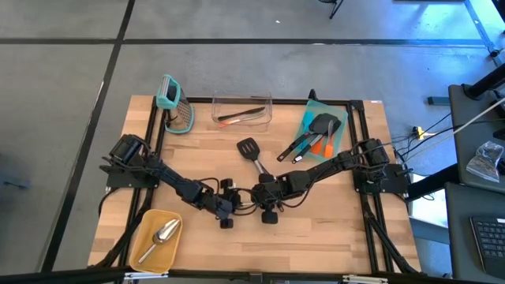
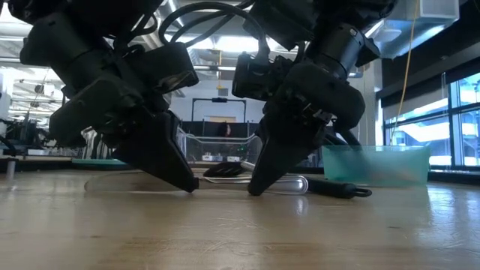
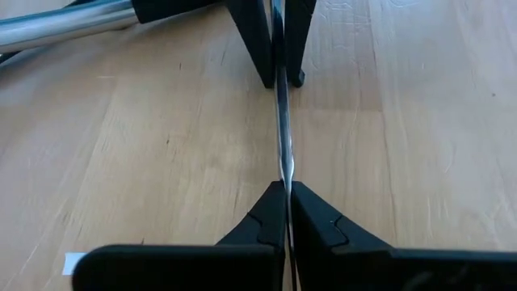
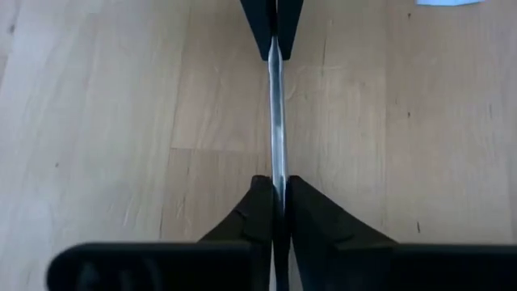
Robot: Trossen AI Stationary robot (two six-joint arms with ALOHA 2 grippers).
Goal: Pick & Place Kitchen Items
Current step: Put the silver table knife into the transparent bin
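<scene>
a thin metal strip [image 3: 282, 121] at lower centre of the high view is pinched edge-on by the left gripper [image 3: 287, 194] and right gripper [image 4: 277, 187]; judged stiff, light, slippery, best held near its ends.

Between my two grippers, the thin silver metal strip [image 3: 282, 121] is partly hidden from overhead; its ends vanish inside my fingers.

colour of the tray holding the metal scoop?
Yellow tray; the high view shows it best.
</scene>
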